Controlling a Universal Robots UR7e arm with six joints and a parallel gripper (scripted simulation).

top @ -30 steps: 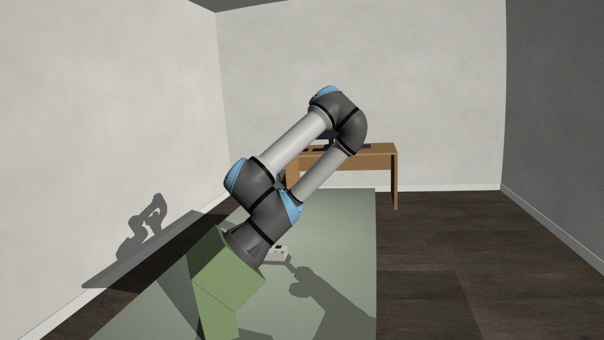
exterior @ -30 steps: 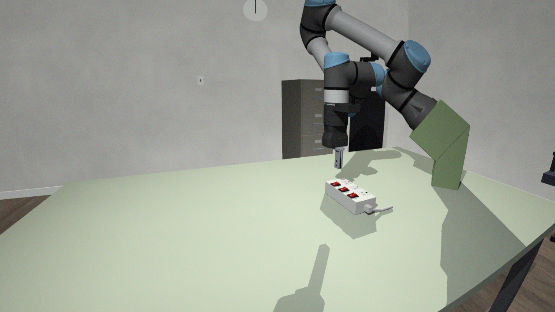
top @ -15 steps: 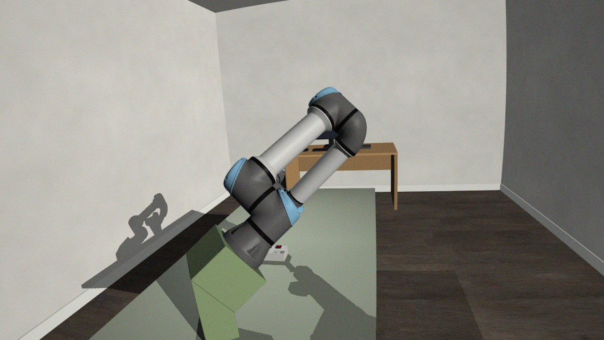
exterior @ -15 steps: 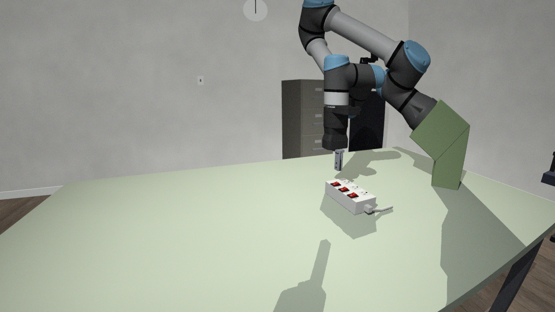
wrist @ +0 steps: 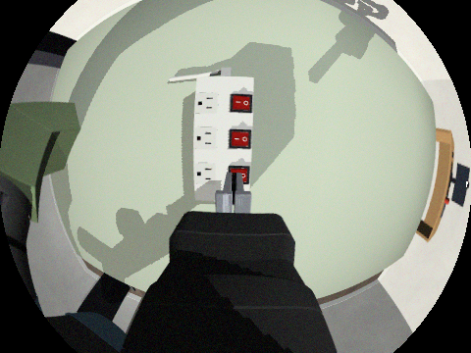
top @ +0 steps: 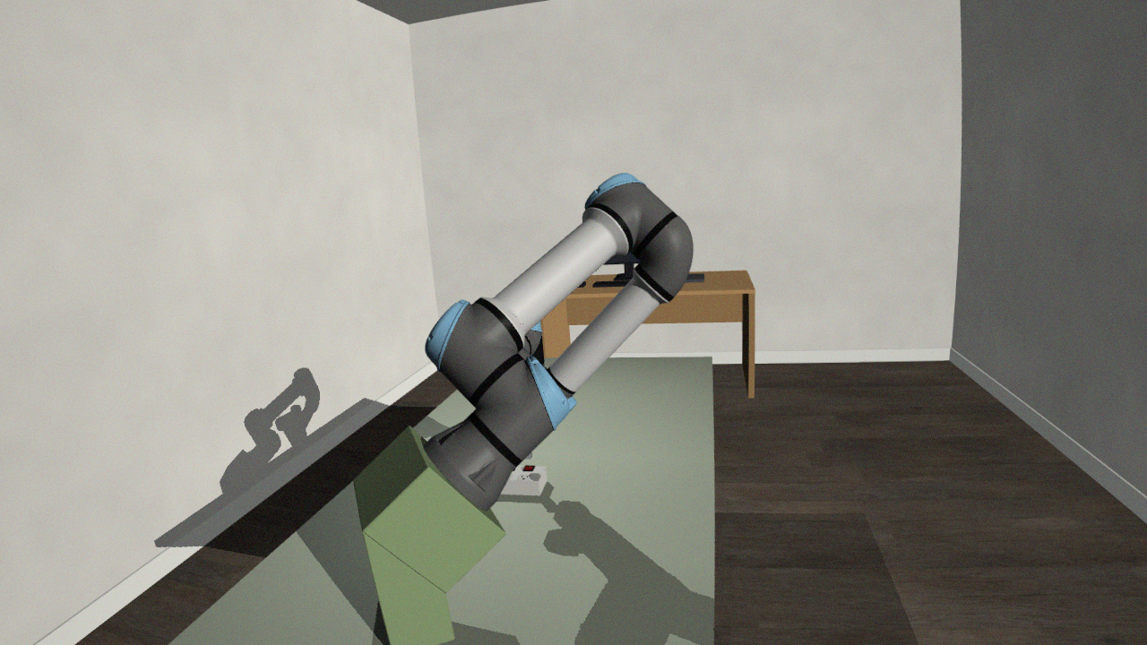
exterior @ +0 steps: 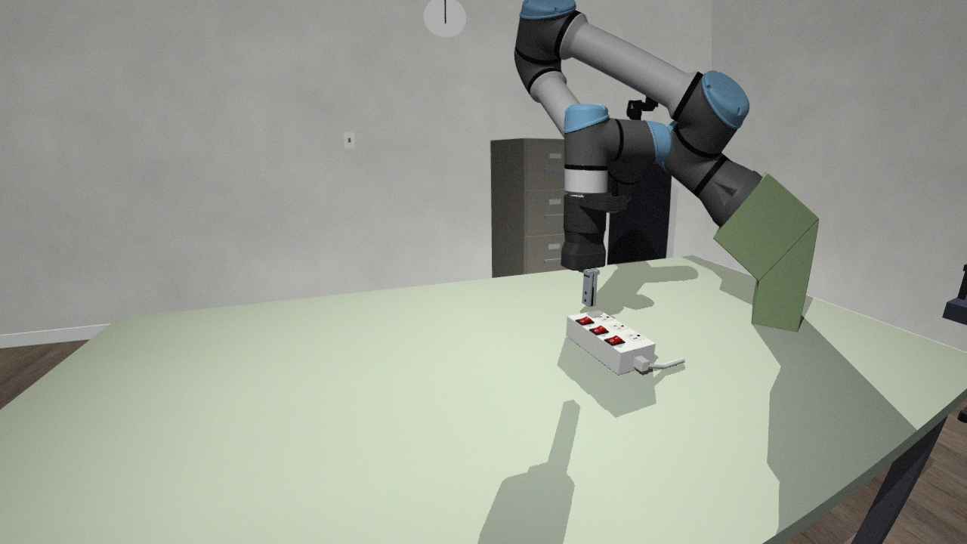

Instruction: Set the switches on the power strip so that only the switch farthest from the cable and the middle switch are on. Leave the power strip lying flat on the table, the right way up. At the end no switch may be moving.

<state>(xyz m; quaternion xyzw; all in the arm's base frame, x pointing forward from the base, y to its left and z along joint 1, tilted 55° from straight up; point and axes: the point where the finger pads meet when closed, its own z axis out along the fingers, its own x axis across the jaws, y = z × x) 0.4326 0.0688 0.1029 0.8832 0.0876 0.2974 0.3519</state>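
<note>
Pincer [exterior: 590, 299], pressed together and empty, hangs just above power strip [exterior: 610, 341].

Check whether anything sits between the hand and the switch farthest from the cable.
Nothing visible does. The shut hand hangs just above the far switch on the strip, with only open air between them; the wrist view shows its fingertips over that end.

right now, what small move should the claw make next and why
Probably straight down, to press the far switch. The claw is shut on nothing, its fingers together like a single poker, and hangs just above that switch at the strip's end away from the cable, apart from it. Whether that switch is on or off is too small to tell.
</note>
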